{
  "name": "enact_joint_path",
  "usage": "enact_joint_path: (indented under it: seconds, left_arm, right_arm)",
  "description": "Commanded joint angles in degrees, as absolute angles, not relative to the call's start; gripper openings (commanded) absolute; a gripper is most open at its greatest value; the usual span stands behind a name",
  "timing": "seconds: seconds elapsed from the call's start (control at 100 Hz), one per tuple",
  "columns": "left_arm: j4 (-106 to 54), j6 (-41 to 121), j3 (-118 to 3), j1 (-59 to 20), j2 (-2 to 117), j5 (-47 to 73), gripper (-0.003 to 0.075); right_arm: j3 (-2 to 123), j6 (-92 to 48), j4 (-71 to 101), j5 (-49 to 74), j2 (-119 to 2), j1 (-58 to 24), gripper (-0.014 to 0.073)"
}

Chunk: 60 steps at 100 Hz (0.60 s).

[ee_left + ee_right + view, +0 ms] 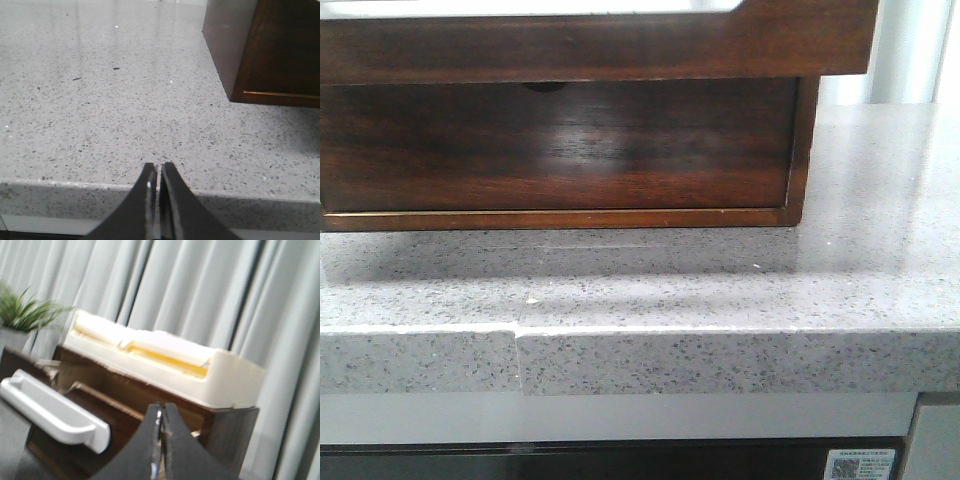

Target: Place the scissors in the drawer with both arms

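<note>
Speckled desk [720, 300] edge lies nearest; the drawer [590, 45] juts above it. Both left hand [155, 172] and right hand [161, 415] are closed, empty. Scissors unseen. Risk: reaching blind, striking the wooden box [280, 50].

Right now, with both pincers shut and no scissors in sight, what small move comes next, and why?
Probably tilt the right pincer down toward the countertop to find the scissors: it points at curtains above the wooden box, the left pincer is shut on nothing, and no view shows them.
</note>
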<state>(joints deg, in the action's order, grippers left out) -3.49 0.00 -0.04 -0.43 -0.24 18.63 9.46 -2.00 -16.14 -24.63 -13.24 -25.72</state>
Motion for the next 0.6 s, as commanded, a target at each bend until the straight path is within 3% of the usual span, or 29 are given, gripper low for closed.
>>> enact_joint_path:
  seconds: [0.0,0.45,0.59]
  left_arm:
    - [-4.1,0.0,1.2,-0.4,-1.9,15.3,-0.0022]
    - [-4.1,0.0,1.2,-0.4,-1.9,15.3,-0.0022]
    - [-4.1,0.0,1.2,-0.4,-1.9,15.3,-0.0022]
  right_arm:
    - [8.1,-2.0,-11.5,-36.7,-13.6,-22.0,-0.0061]
    - [-2.3,4.9,-4.2,-38.5,-13.5,-3.7,-0.0061]
    - [-2.2,5.6,-4.1,-27.1,-12.4,-1.8,-0.0061]
